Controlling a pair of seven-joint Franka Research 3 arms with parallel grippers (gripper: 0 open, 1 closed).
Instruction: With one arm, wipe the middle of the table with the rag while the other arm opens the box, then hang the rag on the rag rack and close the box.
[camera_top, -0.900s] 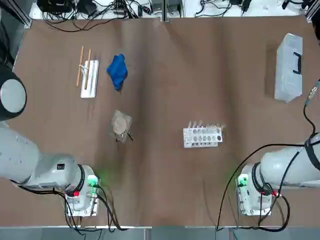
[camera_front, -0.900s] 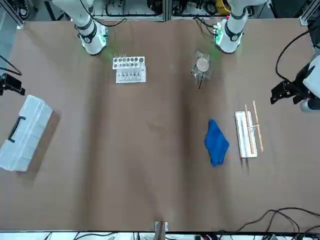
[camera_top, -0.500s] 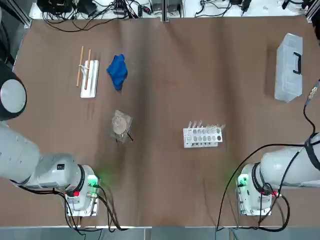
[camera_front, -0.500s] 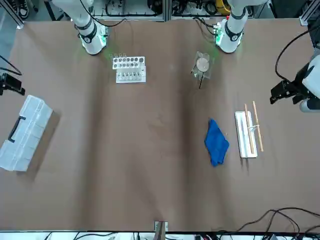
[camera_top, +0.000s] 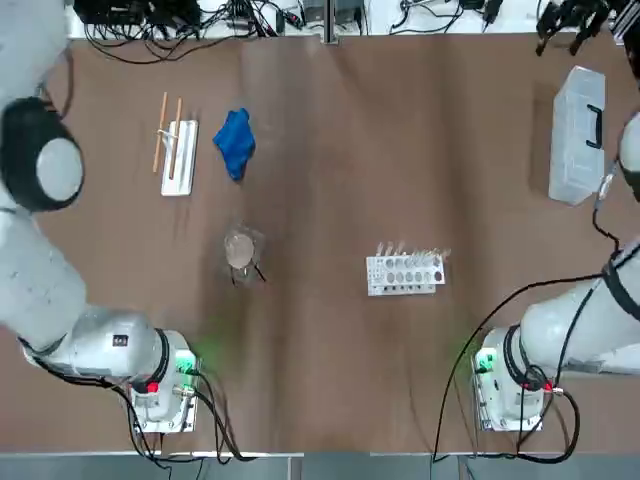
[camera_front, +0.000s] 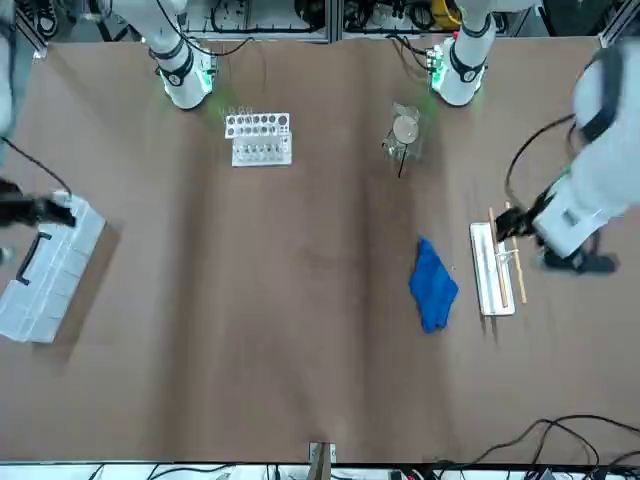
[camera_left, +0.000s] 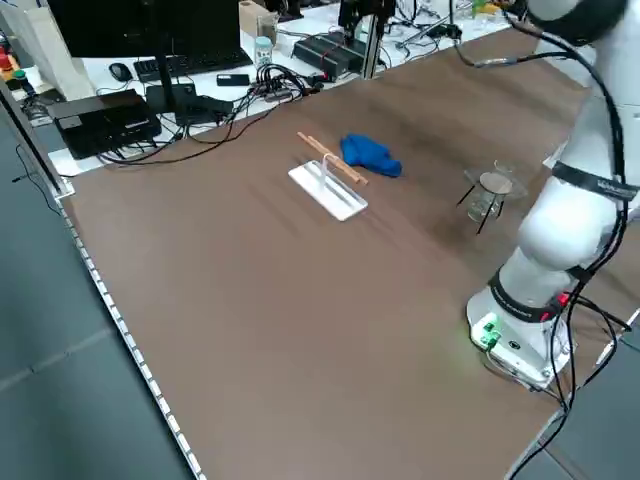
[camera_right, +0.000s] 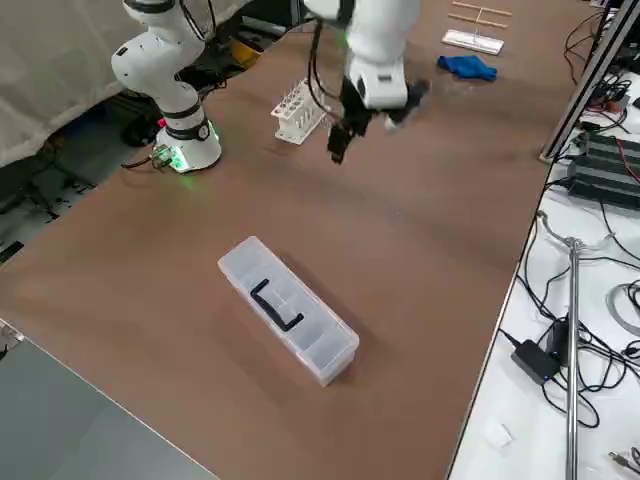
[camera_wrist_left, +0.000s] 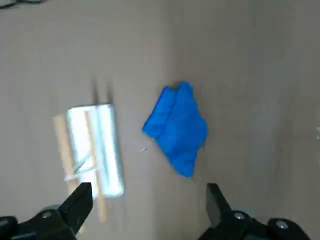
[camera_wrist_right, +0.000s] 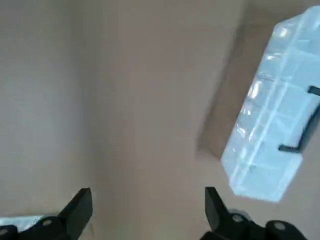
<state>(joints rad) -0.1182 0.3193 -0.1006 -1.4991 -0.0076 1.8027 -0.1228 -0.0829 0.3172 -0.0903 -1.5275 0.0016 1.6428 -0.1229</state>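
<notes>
Your left gripper (camera_wrist_left: 145, 212) hangs raised over the table, fingers spread wide. Your right gripper (camera_wrist_right: 147, 212) does likewise.

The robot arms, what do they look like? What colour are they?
Both arms are glossy white and rounded, with black rings at the joints. Each stands on a round white base with a green glowing light; the left arm's base also shows a small red one. Black cables loop from both bases. The left gripper and right gripper each have two black fingers.
</notes>
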